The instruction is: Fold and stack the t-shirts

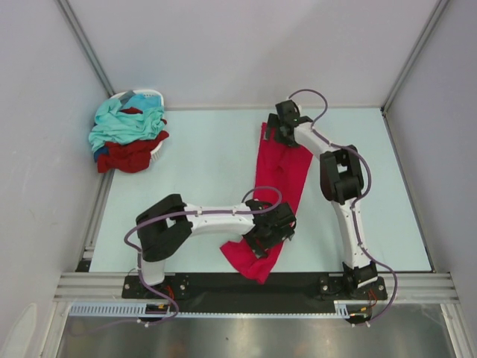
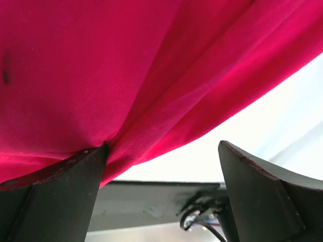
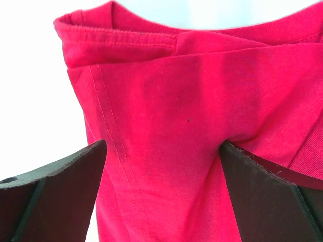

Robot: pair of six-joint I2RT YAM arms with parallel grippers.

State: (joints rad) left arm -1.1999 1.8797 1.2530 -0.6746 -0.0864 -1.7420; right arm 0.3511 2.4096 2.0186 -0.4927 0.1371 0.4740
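A bright crimson-pink t-shirt (image 1: pixel 287 175) lies on the table as a long narrow strip running from far to near. My left gripper (image 1: pixel 267 230) sits over its near end, jaws wide open. In the left wrist view the shirt (image 2: pixel 101 65) drapes against the left finger (image 2: pixel 55 196), and the gap at the left gripper (image 2: pixel 162 146) holds nothing. My right gripper (image 1: pixel 277 128) is at the far end, open. Its fingers straddle the shirt's hemmed edge (image 3: pixel 161 91) at the right gripper (image 3: pixel 162 145) without pinching it. A light teal t-shirt (image 1: pixel 123 123) and a dark maroon one (image 1: pixel 130 156) are heaped at the far left.
The heap rests in and over a small white basket (image 1: pixel 145 93) in the far-left corner. Grey walls enclose the table on three sides. A black strip (image 1: pixel 298 282) borders the near edge by the arm bases, also seen as a black strip (image 2: pixel 151 196) beneath the left fingers.
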